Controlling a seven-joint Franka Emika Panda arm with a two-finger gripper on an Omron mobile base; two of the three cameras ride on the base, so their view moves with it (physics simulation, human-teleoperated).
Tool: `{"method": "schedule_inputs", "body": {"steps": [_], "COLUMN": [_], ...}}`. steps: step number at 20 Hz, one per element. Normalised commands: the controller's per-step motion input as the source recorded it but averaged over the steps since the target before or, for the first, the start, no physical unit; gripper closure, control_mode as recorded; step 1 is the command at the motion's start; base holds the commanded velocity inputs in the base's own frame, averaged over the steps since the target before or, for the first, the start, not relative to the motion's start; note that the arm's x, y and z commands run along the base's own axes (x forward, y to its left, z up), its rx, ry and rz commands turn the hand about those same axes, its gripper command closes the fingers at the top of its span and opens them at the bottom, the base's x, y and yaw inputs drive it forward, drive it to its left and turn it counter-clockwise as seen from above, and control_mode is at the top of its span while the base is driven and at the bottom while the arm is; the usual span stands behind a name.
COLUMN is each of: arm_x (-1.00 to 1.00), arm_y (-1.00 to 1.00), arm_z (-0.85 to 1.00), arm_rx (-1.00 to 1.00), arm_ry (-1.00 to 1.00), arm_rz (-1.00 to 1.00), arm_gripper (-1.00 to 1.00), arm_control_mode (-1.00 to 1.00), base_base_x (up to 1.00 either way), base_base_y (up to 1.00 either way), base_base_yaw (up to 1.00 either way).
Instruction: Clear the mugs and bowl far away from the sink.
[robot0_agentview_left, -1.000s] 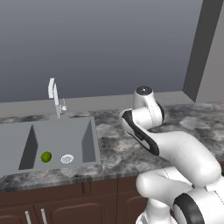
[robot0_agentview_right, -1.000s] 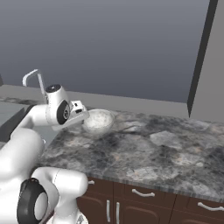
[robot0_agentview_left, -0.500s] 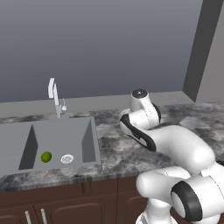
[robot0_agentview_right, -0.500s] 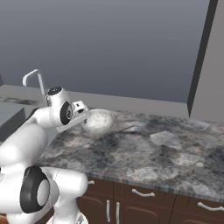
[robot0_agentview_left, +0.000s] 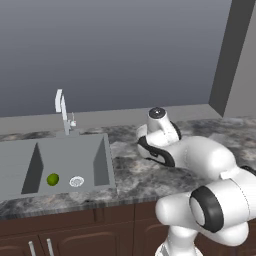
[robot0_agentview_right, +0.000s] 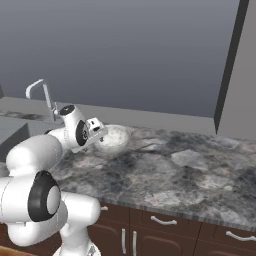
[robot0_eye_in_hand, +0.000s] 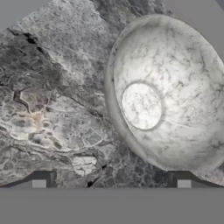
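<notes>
The off-white speckled bowl (robot0_agentview_right: 115, 138) sits upright on the marble counter, right of the tap (robot0_agentview_right: 41, 95). In the hand view the bowl (robot0_eye_in_hand: 168, 94) lies at the upper right, its pale inside and round flat bottom showing. My gripper (robot0_agentview_right: 100, 134) hovers just left of the bowl's rim, tilted down at it. The gripper (robot0_eye_in_hand: 111, 181) is open with nothing between its fingertips (robot0_eye_in_hand: 39, 180), and the bowl's near rim is by the right one. The grey sink (robot0_agentview_left: 102, 162) lies further left. The mugs are out of view.
A small green fruit (robot0_agentview_left: 52, 179) and the white drain (robot0_agentview_left: 76, 181) lie in the sink basin. The counter (robot0_agentview_right: 190, 175) runs on to the right of the bowl as far as a dark wall column (robot0_agentview_right: 230, 65). A wall closes off the back.
The arm has folded lower and the hand has edged a little closer to the bowl. The bowl has not moved and the jaws have stayed open.
</notes>
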Motion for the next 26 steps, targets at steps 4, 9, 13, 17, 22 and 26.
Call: {"method": "schedule_inputs", "body": {"steps": [4,9,13,17,22,26], "arm_x": [0.27,0.26,0.23,0.17,0.03,0.0], "arm_y": [-0.02,-0.03,-0.04,0.0,-0.02,-0.07], "arm_z": [-0.09,-0.08,-0.16,-0.18,-0.12,-0.12], "arm_rx": [0.0,0.0,0.0,0.0,0.0,0.0], "arm_ry": [-0.04,-0.02,0.0,-0.02,-0.03,-0.01], "arm_rz": [0.02,0.03,0.03,0.03,0.01,0.0], "arm_gripper": [-1.0,-1.0,-1.0,-1.0,-1.0,-1.0], "arm_control_mode": [-1.0,-1.0,-1.0,-1.0,-1.0,-1.0], "base_base_x": [0.0,0.0,0.0,0.0,0.0,0.0], "base_base_y": [0.0,0.0,0.0,0.0,0.0,0.0], "base_base_yaw": [0.0,0.0,0.0,0.0,0.0,0.0]}}
